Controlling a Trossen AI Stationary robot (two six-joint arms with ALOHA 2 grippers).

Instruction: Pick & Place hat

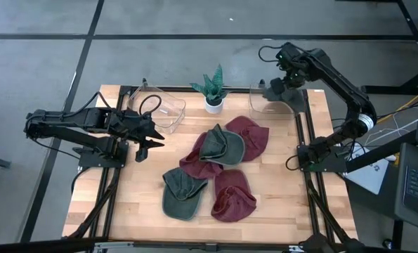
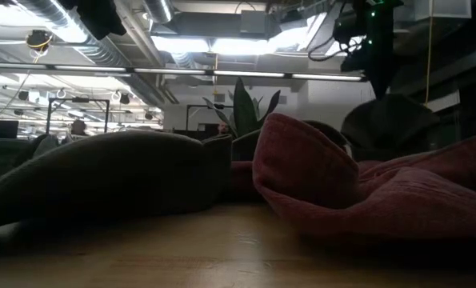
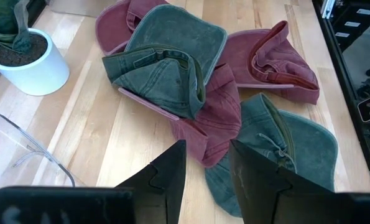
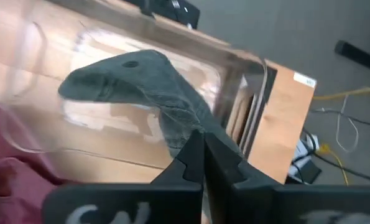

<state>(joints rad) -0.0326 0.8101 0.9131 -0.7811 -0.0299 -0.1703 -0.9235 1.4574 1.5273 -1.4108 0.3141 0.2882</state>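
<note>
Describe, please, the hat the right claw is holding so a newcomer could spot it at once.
Start at the potted plant at the table's far edge, then go to the clear bin on its right. The grey-green cap hangs over it, shut in the right claw, the only hat off the table.

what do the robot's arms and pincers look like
Both arms are dark, nearly black, built of slim jointed links with black cables looping along them. The left pincer ends in two flat, dark, angular fingers with a stepped notch on their outer edges. The right pincer has the same flat dark fingers; pale lettering, too blurred to read, shows on its body.
</note>
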